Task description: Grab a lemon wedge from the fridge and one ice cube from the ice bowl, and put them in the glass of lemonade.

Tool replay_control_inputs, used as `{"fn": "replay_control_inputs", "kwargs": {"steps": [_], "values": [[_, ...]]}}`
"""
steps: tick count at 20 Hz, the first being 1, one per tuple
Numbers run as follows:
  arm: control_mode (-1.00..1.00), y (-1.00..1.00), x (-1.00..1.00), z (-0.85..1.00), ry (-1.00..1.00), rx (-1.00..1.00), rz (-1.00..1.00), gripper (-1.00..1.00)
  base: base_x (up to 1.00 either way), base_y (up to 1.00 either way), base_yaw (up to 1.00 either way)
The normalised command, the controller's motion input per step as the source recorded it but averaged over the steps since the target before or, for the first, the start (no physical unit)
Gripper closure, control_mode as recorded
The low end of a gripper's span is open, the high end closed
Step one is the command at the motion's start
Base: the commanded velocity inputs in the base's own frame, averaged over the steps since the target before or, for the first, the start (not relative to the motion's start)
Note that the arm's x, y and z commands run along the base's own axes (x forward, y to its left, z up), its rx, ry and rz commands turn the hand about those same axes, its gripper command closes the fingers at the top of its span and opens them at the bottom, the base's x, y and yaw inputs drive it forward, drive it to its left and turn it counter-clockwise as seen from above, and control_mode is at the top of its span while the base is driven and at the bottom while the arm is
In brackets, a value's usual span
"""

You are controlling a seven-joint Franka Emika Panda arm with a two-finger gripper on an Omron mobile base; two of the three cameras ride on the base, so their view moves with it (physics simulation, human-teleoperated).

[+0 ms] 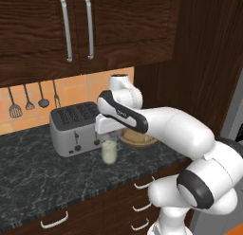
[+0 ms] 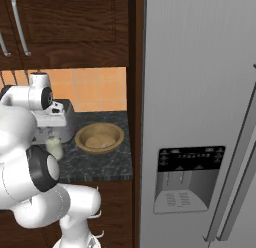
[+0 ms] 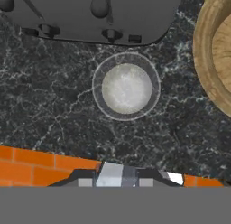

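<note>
**Hovered over glass, drop pose**

Hung gripper [image 3: 121,176] straight above glass [image 1: 109,151], wrist pointed down at the counter [image 1: 38,177]. Looked like a release pose: rim ringed the pale drink near the centre of the hand view, a little above the fingertips, so anything let go would likely fall inside. Judged as drop or line-up step, not a grasp on the glass itself.

Could not tell jaw state. Saw only a blurred grey-white block at the bottom of the hand view, fingers not separable. Could not tell either whether anything was pinched there; a pale patch sat between the dark parts, too coarse to call ice or a wedge.

Stood glass upright on the dark marble, just in front of the toaster [image 1: 76,127] and near the bowl [image 2: 120,134], apart from both. Handy spot: short reach from bowl to glass. Lay bowl against the cabinet side next to the fridge [image 2: 200,92], inside tan and bare-looking, ice not made out at this size.

Kept both fridge doors shut, handles and dispenser panel facing the base. Guessed wedge, if not already fetched, to be behind them. Made out no piece floating in the drink from above, so progress left unclear.

Risk: tight clearance beside the toaster; a low descent could clip the rim and tip the glass.
</note>
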Motion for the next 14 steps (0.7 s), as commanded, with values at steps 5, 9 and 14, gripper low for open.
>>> {"fn": "replay_control_inputs", "kwargs": {"steps": [5, 9, 14], "values": [[-1.00, 0.09, 0.40, -0.01, -0.03, 0.00, -0.02, 1.00, 0.00, 0.00, 0.00], [-1.00, 0.03, 0.29, -0.20, 0.00, 0.00, -0.01, 1.00, 0.00, 0.00, 0.00], [-1.00, 0.07, 0.31, -0.38, -0.01, 0.00, -0.01, 1.00, 0.00, 0.00, 0.00]]}}
